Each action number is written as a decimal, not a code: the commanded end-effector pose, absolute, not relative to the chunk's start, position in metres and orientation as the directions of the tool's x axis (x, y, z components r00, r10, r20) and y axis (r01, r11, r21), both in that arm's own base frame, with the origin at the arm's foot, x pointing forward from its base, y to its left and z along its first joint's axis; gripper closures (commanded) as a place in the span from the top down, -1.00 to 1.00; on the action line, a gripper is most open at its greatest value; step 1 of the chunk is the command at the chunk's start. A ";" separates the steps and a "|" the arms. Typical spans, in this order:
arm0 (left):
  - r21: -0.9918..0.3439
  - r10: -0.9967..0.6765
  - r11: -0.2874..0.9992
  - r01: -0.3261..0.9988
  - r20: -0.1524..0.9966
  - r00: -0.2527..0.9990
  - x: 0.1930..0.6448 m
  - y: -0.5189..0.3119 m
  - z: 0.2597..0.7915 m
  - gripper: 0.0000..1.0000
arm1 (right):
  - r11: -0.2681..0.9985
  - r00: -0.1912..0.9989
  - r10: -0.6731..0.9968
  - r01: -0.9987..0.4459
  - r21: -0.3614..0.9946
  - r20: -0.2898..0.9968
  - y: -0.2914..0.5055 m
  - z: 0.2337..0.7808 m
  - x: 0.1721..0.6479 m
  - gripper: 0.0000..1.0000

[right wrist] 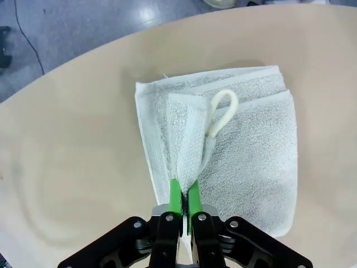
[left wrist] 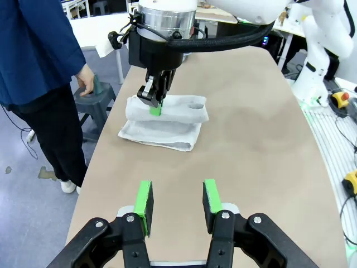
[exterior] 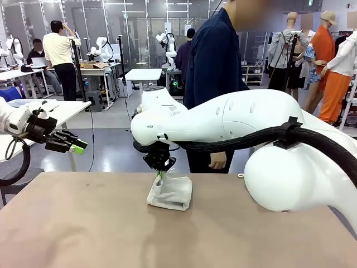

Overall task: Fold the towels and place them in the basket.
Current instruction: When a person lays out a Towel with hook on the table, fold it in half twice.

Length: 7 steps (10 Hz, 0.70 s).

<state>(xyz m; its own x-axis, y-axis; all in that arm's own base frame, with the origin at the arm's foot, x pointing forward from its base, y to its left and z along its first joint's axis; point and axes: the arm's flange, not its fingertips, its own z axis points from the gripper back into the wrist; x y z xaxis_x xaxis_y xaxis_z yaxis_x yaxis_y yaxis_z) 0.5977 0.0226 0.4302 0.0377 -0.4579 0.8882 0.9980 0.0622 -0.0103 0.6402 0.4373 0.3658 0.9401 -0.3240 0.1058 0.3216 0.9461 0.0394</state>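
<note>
Front view first: the right arm sweeps in from the right, and its right gripper (exterior: 160,167) is down at the far middle of the table (exterior: 83,223), clenched on the top fold of a pale towel (exterior: 170,194). The towel sits folded in a compact bundle, near the table's far edge, right in front of the person (exterior: 215,78) standing on the far side. Over on the left, the left gripper (exterior: 75,146) hangs in the air off the table's left edge, well apart from the towel, its jaws parted and carrying nothing.

Switching to the left wrist view: the left gripper's green pads (left wrist: 144,200) stand apart with bare table between them. Beyond them lies the towel (left wrist: 164,125), several layers stacked, and the right gripper (left wrist: 154,103) is pinching a raised ridge of cloth on top.

Now the right wrist view, and this is the close look: the right gripper (right wrist: 183,198) has its fingers squeezed tight on a peaked pleat of terry, lifting it up off the towel (right wrist: 251,162). The little hanging loop (right wrist: 222,111) shows just beyond the pinch. The folded layers look fairly tidy, though their edges are staggered along the far side.

So where do we stand? One towel looks folded or nearly so, and it is in hand. I'd judge the carrying to the basket is all still ahead.
</note>
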 end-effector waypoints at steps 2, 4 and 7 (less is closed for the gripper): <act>-0.007 -0.465 0.054 0.998 0.885 0.032 0.597 0.022 0.432 -0.05 | 0.931 0.920 -0.364 0.358 0.067 0.143 0.448 0.363 0.643 -1.00; -0.007 -0.465 0.054 0.998 0.885 0.032 0.597 0.022 0.432 -0.05 | 0.930 0.917 -0.367 0.362 0.057 0.156 0.449 0.361 0.643 -0.59; -0.007 -0.465 0.054 0.998 0.885 0.032 0.597 0.022 0.432 -0.05 | 0.920 0.899 -0.393 0.382 0.090 0.192 0.447 0.363 0.640 -0.10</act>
<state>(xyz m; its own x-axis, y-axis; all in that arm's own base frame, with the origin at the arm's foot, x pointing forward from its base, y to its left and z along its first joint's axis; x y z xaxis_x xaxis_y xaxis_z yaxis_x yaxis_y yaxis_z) 0.5977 0.0226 0.4302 0.0377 -0.4579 0.8882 0.9980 0.0622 -0.0103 0.6433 0.4446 0.3631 0.9286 -0.3417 0.1445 0.3333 0.9395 0.0795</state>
